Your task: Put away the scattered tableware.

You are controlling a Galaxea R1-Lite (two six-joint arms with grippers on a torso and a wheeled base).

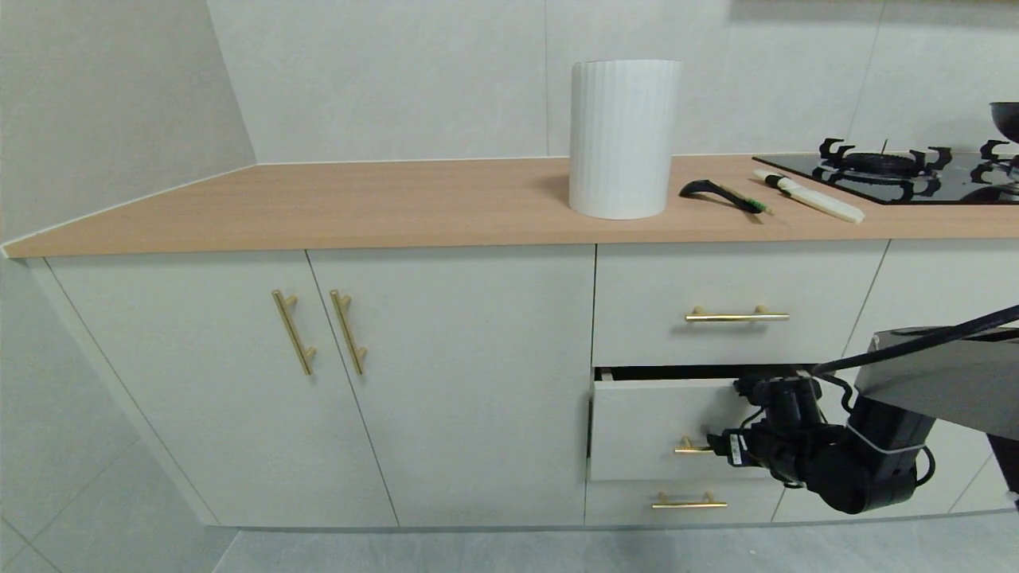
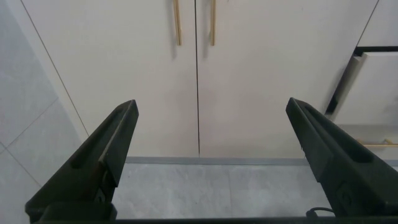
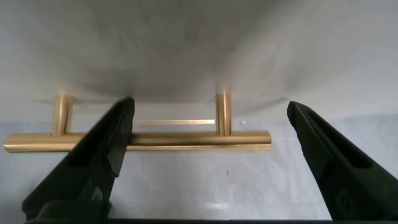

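Gold handle [image 3: 161, 140] on the part-open drawer [image 1: 653, 422] sits inside the open right gripper [image 3: 209, 104], likely for pulling. Left gripper [image 2: 211, 102] hangs open, holding nothing.

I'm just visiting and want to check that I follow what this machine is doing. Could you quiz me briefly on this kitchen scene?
1. True or false: the middle drawer is pulled slightly open.
2. Pick one: the right hand is at A) a cupboard door handle, B) the middle drawer's gold handle, C) the top drawer's handle.
3. Fill in: the black spoon and the knife lie on the wooden ____.

Key: 1 true; 2 B; 3 counter.
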